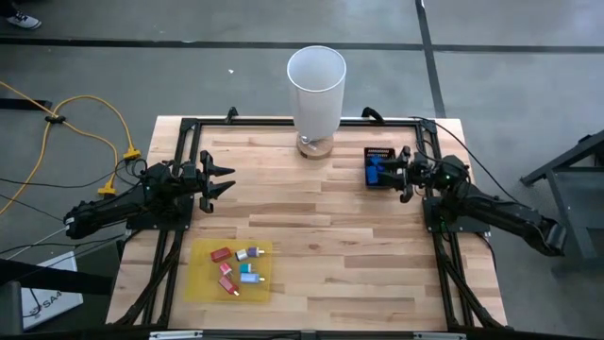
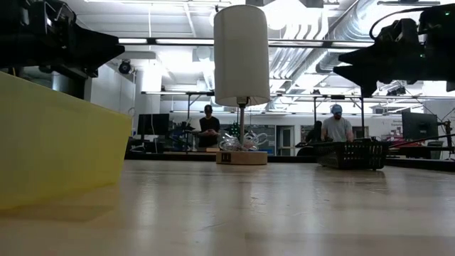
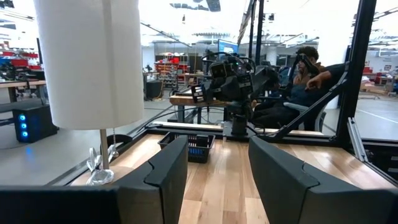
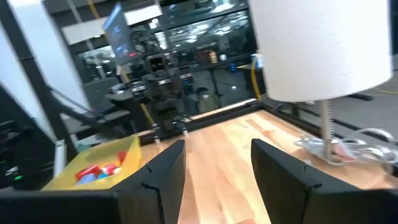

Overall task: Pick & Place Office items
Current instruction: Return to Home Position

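Yellow bin holds office items, long axes mixed; left end effector, right end effector both part open.

- High view: even overhead light. The table is uniformly bright, with short soft shadows under the left gripper and right gripper.
- Low view: ceiling lights behind both grippers are blown out, and both show as black silhouettes. Broad sheen on the table below them.
- Yellow bin, below the left gripper, casts a shadow at its foot.
- Left wrist view: the room beyond the left gripper is washed out white. The white cylinder beside it is brightly lit.
- Right wrist view: the room beyond the right gripper is dimmer.
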Available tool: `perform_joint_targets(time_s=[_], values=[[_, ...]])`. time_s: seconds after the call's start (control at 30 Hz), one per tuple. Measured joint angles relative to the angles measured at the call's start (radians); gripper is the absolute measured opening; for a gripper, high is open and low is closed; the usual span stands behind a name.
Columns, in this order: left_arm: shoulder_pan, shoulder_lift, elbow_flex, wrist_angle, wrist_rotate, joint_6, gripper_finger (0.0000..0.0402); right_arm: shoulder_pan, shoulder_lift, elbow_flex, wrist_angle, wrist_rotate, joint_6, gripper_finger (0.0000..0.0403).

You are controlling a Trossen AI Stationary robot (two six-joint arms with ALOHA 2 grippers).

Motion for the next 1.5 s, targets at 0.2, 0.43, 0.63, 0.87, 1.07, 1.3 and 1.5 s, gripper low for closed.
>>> perform_joint_targets(time_s=[0.2,0.43,0.63,0.87,1.07,1.3,1.5], values=[[0.000,0.000,0.000,0.000,0.000,0.000,0.0163,0.000,-0.108,0.000,-0.121,0.075,-0.011,0.0169],[0.000,0.000,0.000,0.000,0.000,0.000,0.0163,0.000,-0.227,-0.001,-0.266,0.148,-0.009,0.0169],[0.000,0.000,0.000,0.000,0.000,0.000,0.0163,0.000,-0.322,-0.001,-0.375,0.190,0.005,0.0169],[0.000,0.000,0.000,0.000,0.000,0.000,0.0163,0.000,-0.370,-0.001,-0.437,0.231,0.033,0.0169],[0.000,0.000,0.000,0.000,0.000,0.000,0.0163,0.001,-0.356,-0.001,-0.454,0.296,0.098,0.0169],[0.000,0.000,0.000,0.000,0.000,0.000,0.0163,0.029,-0.339,-0.001,-0.479,0.426,0.184,0.0169],[0.000,0.000,0.000,0.000,0.000,0.000,0.0163,0.074,-0.333,-0.001,-0.486,0.446,0.167,0.0169]])
